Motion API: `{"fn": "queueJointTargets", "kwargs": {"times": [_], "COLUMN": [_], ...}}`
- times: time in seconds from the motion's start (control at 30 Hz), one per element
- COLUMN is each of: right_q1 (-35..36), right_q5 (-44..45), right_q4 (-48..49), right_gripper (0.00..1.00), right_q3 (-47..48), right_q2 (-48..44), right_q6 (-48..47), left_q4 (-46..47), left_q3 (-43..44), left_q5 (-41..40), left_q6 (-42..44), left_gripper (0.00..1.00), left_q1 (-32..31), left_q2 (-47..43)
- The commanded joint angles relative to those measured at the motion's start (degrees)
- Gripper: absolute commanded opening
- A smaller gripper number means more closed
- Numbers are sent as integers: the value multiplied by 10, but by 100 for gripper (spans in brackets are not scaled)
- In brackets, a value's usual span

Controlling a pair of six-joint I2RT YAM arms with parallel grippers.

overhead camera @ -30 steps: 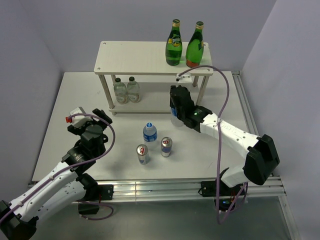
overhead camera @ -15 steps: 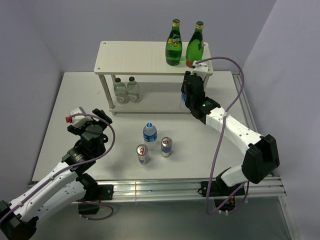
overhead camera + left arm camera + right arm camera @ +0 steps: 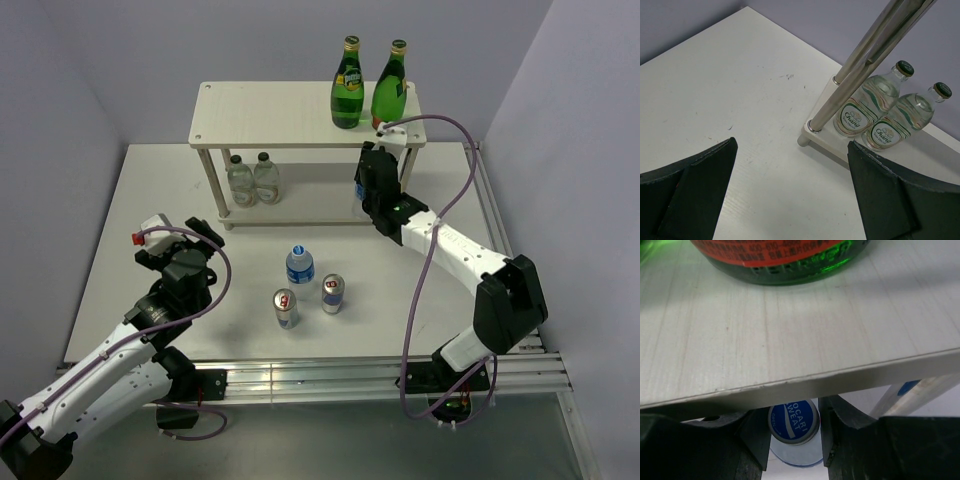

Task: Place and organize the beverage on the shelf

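Now your right gripper (image 3: 793,439), fingers clamped on the small upright blue-capped plastic water bottle (image 3: 794,423) at bottom centre, sits just below the pale off-white shelf (image 3: 790,340) board's edge.

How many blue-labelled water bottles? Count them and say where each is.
2. One bottle stands in the middle of the table; the other bottle is held in the right gripper, under the top board of the shelf.
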Motion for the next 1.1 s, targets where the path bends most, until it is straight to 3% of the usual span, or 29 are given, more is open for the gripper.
{"fn": "queueJointTargets", "kwargs": {"times": [0.0,0.2,0.53,1.07], "right_q1": [-8,-7,-6,5], "right_q5": [24,64,84,94], "right_q4": [103,175,215,362], "right_gripper": [0,0,0,0], "right_q3": [-2,-30,-4,-46], "right_q2": [-2,6,48,2], "right_q6": [24,19,-1,-69], "left_q4": [17,18,18,24], "left_q3": [4,4,4,6], "left_q5": [-9,-8,-8,-6], "left_q6": [8,7,8,11], "left_gripper": [99,99,99,99], "left_q1": [-1,-1,-1,-1], "left_q2": [0,0,1,10]}}
